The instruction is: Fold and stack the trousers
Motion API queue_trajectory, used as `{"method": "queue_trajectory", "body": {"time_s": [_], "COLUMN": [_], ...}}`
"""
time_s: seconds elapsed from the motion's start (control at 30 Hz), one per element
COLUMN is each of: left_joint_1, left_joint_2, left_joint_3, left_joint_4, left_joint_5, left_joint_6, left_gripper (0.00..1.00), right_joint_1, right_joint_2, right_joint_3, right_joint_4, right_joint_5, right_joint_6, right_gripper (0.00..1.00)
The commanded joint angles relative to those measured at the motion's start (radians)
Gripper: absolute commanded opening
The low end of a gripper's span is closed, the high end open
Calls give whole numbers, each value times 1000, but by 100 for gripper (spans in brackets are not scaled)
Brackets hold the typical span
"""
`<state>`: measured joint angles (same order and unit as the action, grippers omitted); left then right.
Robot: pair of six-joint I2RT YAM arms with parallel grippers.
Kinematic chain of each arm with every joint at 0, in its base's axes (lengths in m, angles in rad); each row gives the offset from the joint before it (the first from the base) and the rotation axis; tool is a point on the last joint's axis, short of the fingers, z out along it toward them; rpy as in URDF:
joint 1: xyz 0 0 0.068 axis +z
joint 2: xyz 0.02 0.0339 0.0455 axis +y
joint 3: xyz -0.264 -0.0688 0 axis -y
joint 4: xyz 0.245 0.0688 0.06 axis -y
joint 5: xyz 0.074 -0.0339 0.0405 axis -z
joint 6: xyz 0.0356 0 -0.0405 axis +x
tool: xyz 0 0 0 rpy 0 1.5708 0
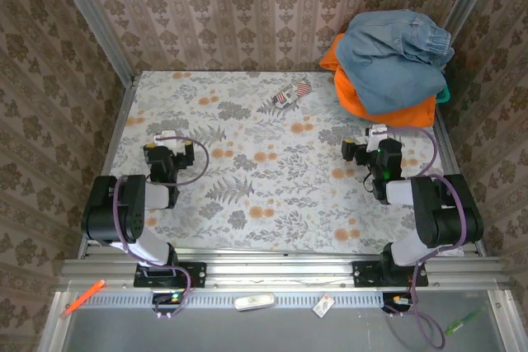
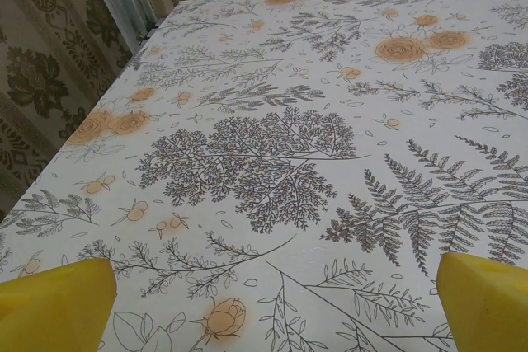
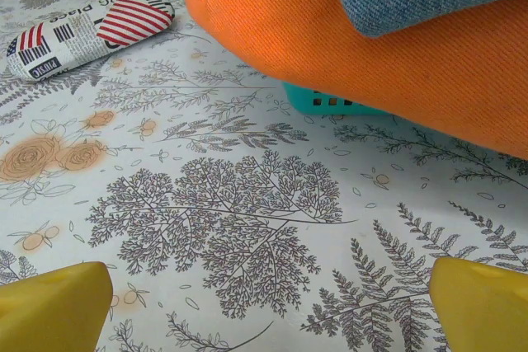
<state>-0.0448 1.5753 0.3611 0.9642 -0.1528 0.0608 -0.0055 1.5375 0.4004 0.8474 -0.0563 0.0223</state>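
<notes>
Both hands read as released on my feeds. The left hand [image 2: 264, 307] holds its yellow fingers [image 2: 54, 307] spread wide over bare counter [image 1: 272, 183], and the right hand [image 3: 264, 307] is spread the same way with nothing between its fingers. The trousers [image 1: 394, 55] [image 1: 371, 103] lie crumpled at the far right corner, heaped on an orange garment that drapes over a teal basket [image 3: 326, 103]. My right hand sits near that heap, apart from it. A small printed case [image 1: 289, 95] lies left of the heap.
</notes>
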Motion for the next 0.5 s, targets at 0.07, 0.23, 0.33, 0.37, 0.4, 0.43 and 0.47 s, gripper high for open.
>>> {"method": "queue_trajectory", "body": {"time_s": [0.07, 0.23, 0.33, 0.37, 0.4, 0.43, 0.47], "left_joint_1": [-5, -5, -5, -7, -9, -12, -14], "left_joint_2": [-16, -16, -15, -16, -16, -14, -15], "left_joint_3": [18, 18, 18, 18, 16, 15, 15], "left_joint_4": [-10, -12, -10, -10, -7, -6, -3], "left_joint_5": [9, 9, 9, 9, 9, 9, 9], "left_joint_6": [1, 1, 1, 2, 6, 8, 11], "left_gripper": [100, 100, 100, 100, 100, 100, 100], "right_joint_1": [6, 6, 6, 6, 6, 7, 9], "right_joint_2": [-9, -8, -8, -8, -8, -8, -8], "right_joint_3": [8, 8, 8, 8, 8, 8, 8], "right_joint_4": [4, 4, 4, 4, 5, 5, 5], "right_joint_5": [33, 32, 33, 35, 34, 36, 39], "right_joint_6": [-4, -4, -5, -5, -5, -5, -7], "right_gripper": [100, 100, 100, 100, 100, 100, 100]}}
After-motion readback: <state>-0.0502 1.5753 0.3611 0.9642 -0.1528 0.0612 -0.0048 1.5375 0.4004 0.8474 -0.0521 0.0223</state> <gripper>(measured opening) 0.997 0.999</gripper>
